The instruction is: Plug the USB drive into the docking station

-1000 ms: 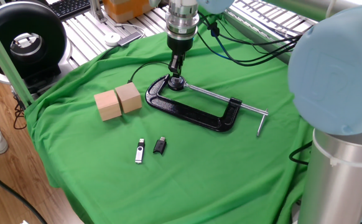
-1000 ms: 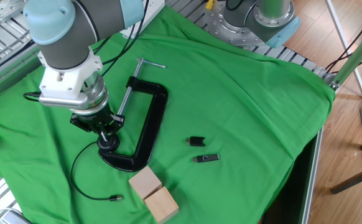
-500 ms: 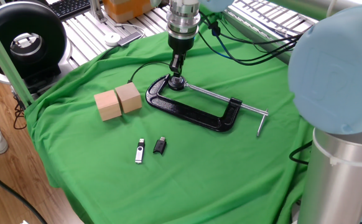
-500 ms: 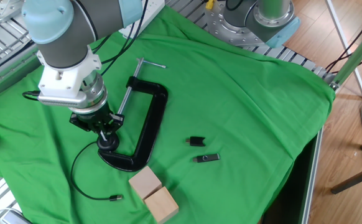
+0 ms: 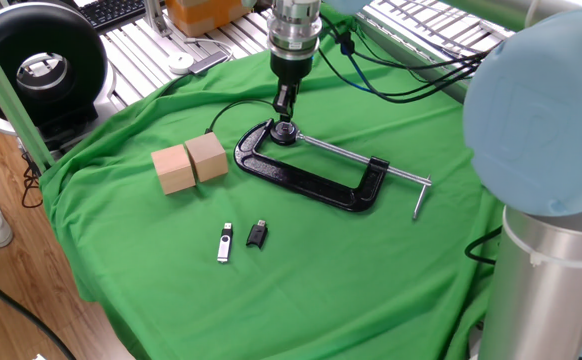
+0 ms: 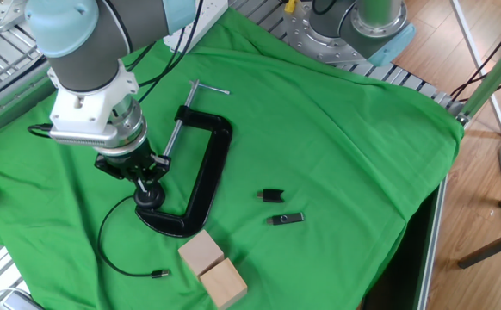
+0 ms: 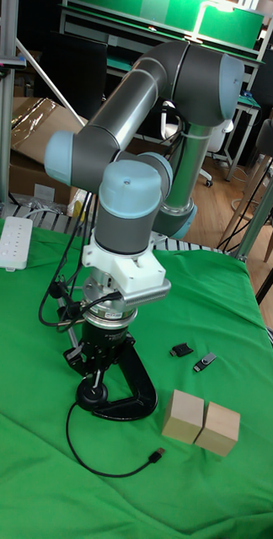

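The USB drive (image 5: 224, 242), silver with a black body, lies flat on the green cloth near the front edge; it also shows as the USB drive (image 6: 287, 219) and the USB drive (image 7: 205, 362). The docking station is in view. My gripper (image 5: 285, 106) hangs far from the drive, just above the round docking station at one end of a black C-clamp (image 5: 316, 180). Its fingers point down and look closed together, with nothing visible between them. The other views show the gripper (image 6: 147, 178) and the gripper (image 7: 95, 370) at that same clamp end.
A small black dongle (image 5: 257, 234) lies beside the drive. Two wooden blocks (image 5: 191, 163) stand left of the clamp. A thin black cable with a plug end (image 6: 158, 274) loops on the cloth near the gripper. A white power strip (image 7: 12, 242) lies at the far edge.
My gripper has barely moved above the docking station. The drive, dongle, blocks and clamp have not moved.
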`<state>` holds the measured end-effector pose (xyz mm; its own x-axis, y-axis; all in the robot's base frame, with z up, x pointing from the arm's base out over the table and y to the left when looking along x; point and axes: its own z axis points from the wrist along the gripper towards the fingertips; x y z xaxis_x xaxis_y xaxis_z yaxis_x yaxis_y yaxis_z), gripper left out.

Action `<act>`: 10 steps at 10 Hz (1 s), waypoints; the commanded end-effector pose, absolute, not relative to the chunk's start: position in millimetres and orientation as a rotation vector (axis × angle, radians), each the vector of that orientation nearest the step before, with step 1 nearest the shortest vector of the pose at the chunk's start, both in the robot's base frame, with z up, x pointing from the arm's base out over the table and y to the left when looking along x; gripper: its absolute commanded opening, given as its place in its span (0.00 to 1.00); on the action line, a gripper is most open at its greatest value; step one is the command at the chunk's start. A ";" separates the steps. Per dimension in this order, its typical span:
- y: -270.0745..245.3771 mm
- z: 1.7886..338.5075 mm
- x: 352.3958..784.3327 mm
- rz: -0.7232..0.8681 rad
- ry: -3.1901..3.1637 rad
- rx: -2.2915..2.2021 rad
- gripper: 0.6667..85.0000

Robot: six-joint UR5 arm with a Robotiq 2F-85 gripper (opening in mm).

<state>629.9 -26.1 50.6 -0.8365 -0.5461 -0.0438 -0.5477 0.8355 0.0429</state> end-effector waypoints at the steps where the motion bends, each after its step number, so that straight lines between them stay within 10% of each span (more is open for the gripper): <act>1: -28.9 71.4 632.0 0.066 3.004 -0.928 0.01; 10: -40.1 83.6 679.9 -0.191 2.029 -2.312 0.01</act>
